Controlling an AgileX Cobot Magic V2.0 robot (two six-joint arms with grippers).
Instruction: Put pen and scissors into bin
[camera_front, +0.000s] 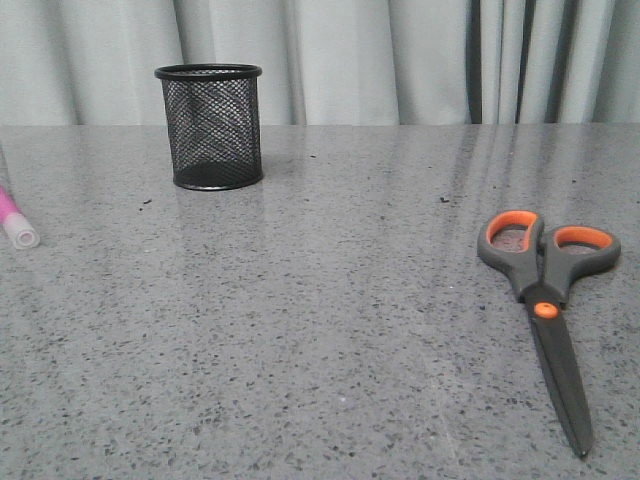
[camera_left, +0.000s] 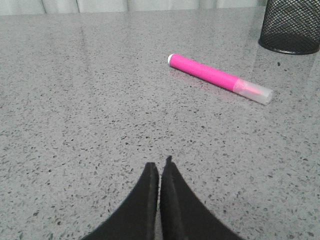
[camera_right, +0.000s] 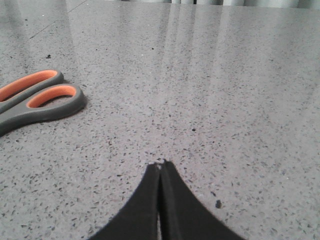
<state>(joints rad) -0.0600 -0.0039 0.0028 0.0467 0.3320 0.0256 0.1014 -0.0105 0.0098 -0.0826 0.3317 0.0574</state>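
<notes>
Scissors lie nearest on the counter; only the left wrist view shows the whole pen, ahead of the left gripper, bin beyond. Right gripper: scissors off beside. Both jaws pressed together, empty.

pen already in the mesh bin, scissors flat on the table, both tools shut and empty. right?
Not quite. The pen is not in the bin; the left wrist view shows it lying flat on the table beside it. The rest holds: scissors flat, left tool and right tool shut and empty.
</notes>
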